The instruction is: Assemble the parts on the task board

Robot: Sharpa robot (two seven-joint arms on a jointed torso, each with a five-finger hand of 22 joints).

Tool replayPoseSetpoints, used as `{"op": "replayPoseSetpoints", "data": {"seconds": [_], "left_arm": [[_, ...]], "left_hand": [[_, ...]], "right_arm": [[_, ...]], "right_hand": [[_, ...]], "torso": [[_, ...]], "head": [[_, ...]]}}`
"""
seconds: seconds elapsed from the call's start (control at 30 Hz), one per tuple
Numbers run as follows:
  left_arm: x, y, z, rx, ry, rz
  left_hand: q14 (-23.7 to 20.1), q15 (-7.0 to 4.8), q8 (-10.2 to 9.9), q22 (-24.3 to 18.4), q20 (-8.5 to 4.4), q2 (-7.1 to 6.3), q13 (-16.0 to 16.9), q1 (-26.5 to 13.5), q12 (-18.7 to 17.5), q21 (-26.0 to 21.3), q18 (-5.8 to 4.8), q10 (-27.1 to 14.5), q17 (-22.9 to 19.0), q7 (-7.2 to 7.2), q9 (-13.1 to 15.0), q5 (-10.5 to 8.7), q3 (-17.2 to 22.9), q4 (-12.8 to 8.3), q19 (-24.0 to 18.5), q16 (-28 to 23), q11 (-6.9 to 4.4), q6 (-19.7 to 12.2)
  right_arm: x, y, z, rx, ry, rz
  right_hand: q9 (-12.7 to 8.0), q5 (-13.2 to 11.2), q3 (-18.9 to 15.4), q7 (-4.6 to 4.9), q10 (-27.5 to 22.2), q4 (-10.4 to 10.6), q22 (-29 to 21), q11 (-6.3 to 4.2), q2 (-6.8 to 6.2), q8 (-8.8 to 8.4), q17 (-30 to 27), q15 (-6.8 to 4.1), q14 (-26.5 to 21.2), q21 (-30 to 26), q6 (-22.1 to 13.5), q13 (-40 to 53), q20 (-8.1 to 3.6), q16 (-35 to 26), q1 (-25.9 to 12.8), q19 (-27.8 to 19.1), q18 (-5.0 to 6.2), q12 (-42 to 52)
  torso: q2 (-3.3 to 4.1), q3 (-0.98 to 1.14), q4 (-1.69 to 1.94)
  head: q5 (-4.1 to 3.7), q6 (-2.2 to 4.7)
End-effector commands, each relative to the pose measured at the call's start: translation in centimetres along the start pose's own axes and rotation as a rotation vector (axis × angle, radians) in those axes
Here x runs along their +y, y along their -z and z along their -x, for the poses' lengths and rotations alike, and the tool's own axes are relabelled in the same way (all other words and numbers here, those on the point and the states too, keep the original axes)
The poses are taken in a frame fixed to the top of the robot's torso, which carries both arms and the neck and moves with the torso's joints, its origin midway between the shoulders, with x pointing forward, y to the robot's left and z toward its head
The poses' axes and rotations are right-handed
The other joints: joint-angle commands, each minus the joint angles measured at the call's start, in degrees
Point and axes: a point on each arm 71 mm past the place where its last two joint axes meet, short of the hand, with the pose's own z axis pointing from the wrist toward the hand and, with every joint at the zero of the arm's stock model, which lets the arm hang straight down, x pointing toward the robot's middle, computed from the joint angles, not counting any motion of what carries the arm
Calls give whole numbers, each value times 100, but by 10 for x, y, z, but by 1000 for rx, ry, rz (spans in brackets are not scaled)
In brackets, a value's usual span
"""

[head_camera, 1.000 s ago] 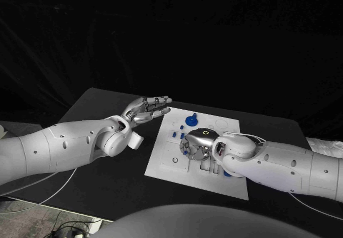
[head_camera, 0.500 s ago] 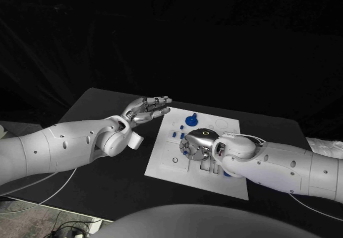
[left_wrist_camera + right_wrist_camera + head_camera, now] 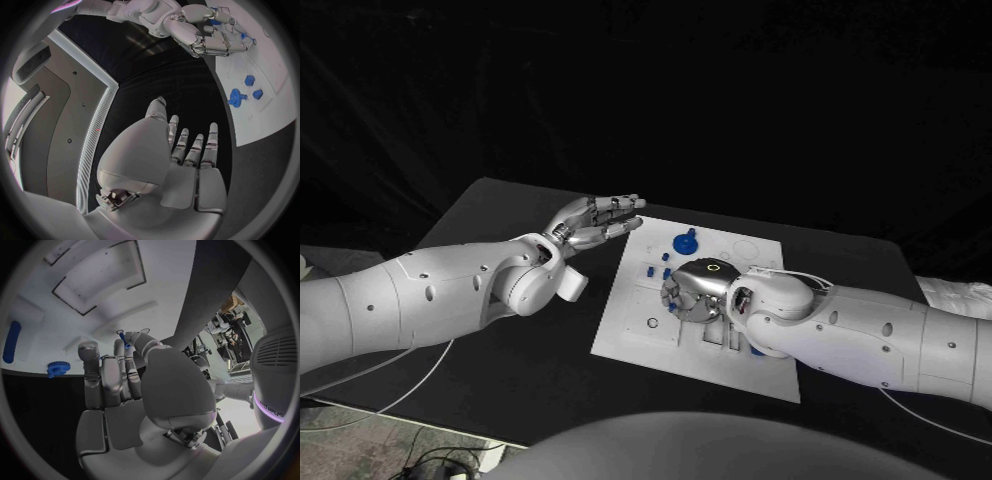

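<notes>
The white task board [image 3: 626, 336] lies in the middle of the black table. My right hand [image 3: 695, 296] hangs low over the board's middle, fingers curled down. In the right wrist view its thumb and a finger pinch a small blue peg [image 3: 123, 337] just above the board [image 3: 159, 287]. A blue gear [image 3: 685, 241] stands near the board's far edge, with small blue parts [image 3: 652, 269] just in front of it. My left hand [image 3: 597, 220] floats open, fingers spread, beside the board's far left corner and holds nothing.
In the right wrist view, rectangular recesses [image 3: 94, 275] are cut into the board, and a blue gear [image 3: 57, 368] and a long blue piece [image 3: 10, 341] sit near its edge. The left wrist view has the gear [image 3: 236, 96] and two blue hex pieces [image 3: 249, 80].
My right hand has stayed where it was. The left hand and the parts on the board have not moved.
</notes>
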Motion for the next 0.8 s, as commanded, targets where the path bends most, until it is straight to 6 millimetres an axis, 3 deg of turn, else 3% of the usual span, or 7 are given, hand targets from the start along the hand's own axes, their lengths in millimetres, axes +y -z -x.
{"op": "replayPoseSetpoints", "data": {"seconds": [0.03, 0.67, 0.8], "left_arm": [[-1, -1, -3, 23, 9, -8], [0, -3, -5, 30, 12, 1], [0, -3, -5, 31, 13, 1]], "left_hand": [[-18, 2, -2, 0, 6, 14, 1, 23, -29, 17, -79, -41, -4, 12, -3, 28, -19, -3, 44, -24, -3, -26], [-23, 6, -2, -5, 6, 34, 1, 30, -33, 18, -80, -48, -4, 17, -3, 38, -14, -2, 48, -24, -1, -24], [-24, 8, -3, -4, 6, 42, 1, 37, -34, 19, -80, -50, -4, 18, -3, 43, -11, -3, 52, -23, 1, -26]], "right_arm": [[0, -1, -1, 0, 0, 4], [-3, 0, -7, 28, -12, -13], [-4, 1, -9, 34, -12, -20]], "right_hand": [[5, -34, -1, 53, -9, -22, 459, 13, 34, -34, 0, 14, 43, 23, 6, -5, 11, 18, -14, 42, -4, -20], [3, -63, 0, 60, -12, -26, 454, 19, 34, -59, -16, 18, 35, 8, -19, -7, 15, 9, -17, 32, -1, -28], [-47, -183, 15, 76, -149, -28, 432, 57, 27, -212, -72, 42, -9, -67, -200, -26, 33, -29, -36, -24, 11, -106]], "torso": [[3, 2, 0], [1, 0, 2], [3, 0, 1]], "head": [[-6, 0], [-31, 0], [-24, 0]]}}
